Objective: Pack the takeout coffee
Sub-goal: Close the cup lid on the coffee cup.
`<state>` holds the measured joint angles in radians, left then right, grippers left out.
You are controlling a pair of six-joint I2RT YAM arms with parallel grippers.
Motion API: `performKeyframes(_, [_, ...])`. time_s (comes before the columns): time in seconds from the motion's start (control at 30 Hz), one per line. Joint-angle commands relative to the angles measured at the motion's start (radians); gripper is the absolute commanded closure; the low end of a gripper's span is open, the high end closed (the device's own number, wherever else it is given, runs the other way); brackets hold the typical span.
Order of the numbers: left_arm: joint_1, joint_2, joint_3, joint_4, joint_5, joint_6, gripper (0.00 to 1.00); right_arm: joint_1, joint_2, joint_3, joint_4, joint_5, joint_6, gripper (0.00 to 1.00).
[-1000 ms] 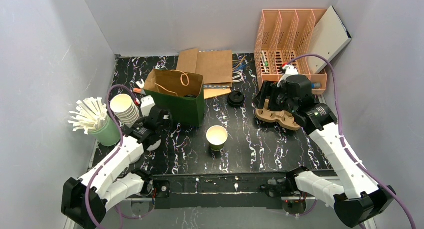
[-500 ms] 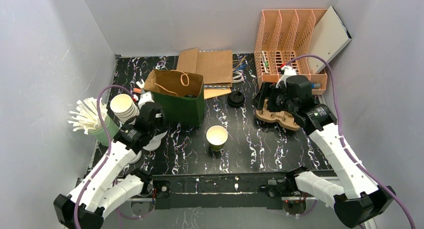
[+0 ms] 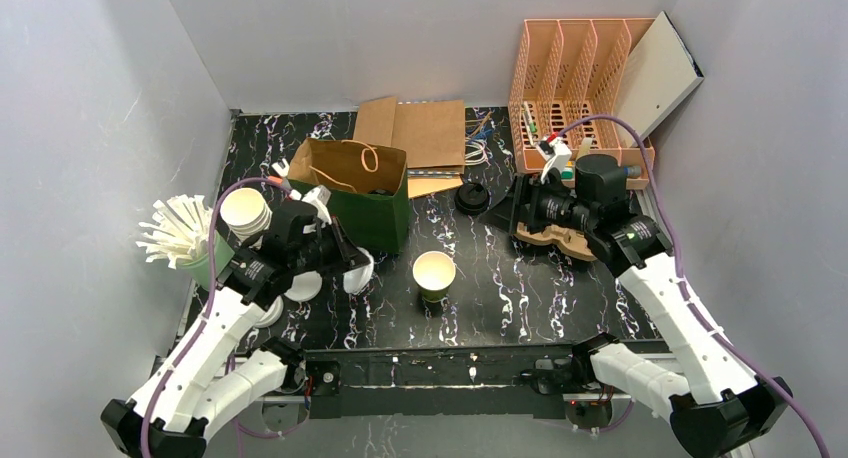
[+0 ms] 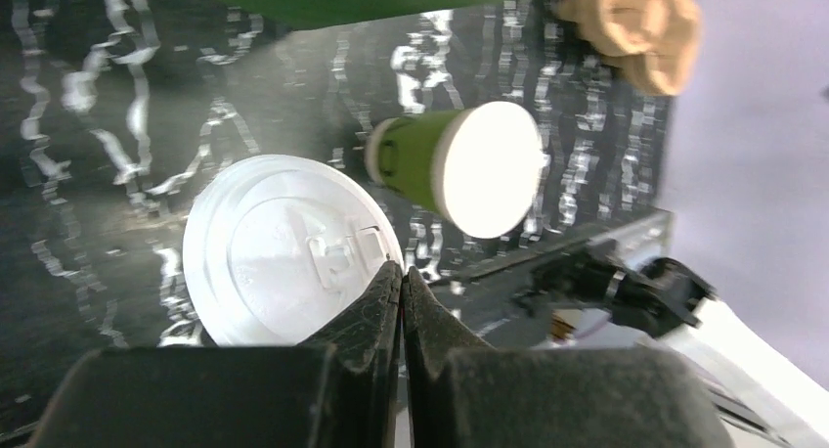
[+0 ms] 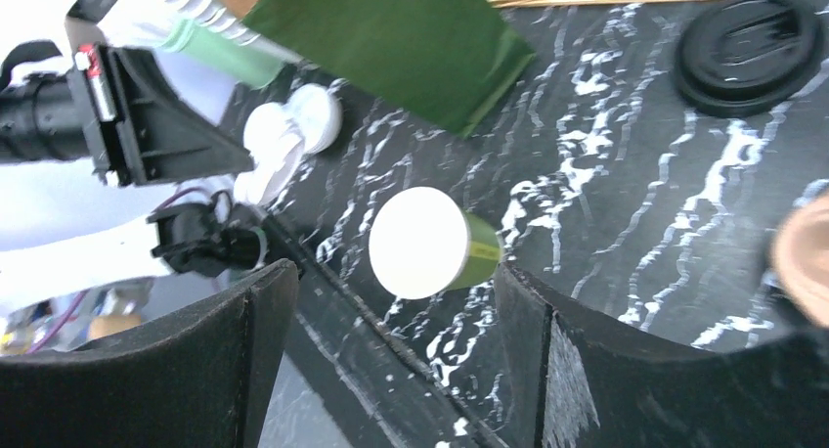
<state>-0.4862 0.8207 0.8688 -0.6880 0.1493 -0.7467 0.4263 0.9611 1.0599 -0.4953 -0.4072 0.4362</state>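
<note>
The left hand (image 4: pixel 401 272) is closed on the rim of the white lid (image 4: pixel 283 262), which is held just left of the green cup (image 3: pixel 434 275) standing uncovered on the counter (image 3: pixel 500 288). The right hand (image 5: pixel 386 282) is spread open over the cup carrier (image 3: pixel 560 240) at the far right.

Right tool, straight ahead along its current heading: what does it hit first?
Probably the open green cup: the wrist view frames it squarely between the right tool's open fingers, with only table in between. Depth is unclear, so it could graze the table just short of the cup.
</note>
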Motion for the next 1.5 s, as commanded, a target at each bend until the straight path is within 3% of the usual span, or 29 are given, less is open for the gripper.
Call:
performKeyframes(0.0, [0.006,-0.055,0.023,0.159,0.209,-0.107,1.0,-0.001,-0.029,-0.054,0.133,-0.211,0.056,0.18])
performKeyframes(0.2, [0.006,-0.092,0.005,0.429,0.311,-0.274,1.0,0.001,-0.063,-0.14,0.299,-0.33,0.163,0.22])
performKeyframes(0.33, [0.005,-0.089,-0.031,0.642,0.347,-0.404,1.0,0.0,-0.073,-0.193,0.431,-0.389,0.217,0.03])
performKeyframes(0.63, [-0.028,-0.04,-0.06,1.005,0.336,-0.577,1.0,0.033,-0.072,-0.268,0.738,-0.413,0.404,0.02])
performKeyframes(0.83, [-0.133,0.02,-0.047,1.085,0.236,-0.547,1.0,0.135,-0.046,-0.265,0.857,-0.233,0.58,0.02])
performKeyframes(1.0, [-0.221,0.094,-0.03,1.15,0.178,-0.519,1.0,0.234,-0.022,-0.244,0.885,-0.073,0.622,0.02])
performKeyframes(1.47, [-0.243,0.118,-0.021,1.189,0.165,-0.493,1.0,0.241,-0.045,-0.242,0.817,0.069,0.688,0.02])
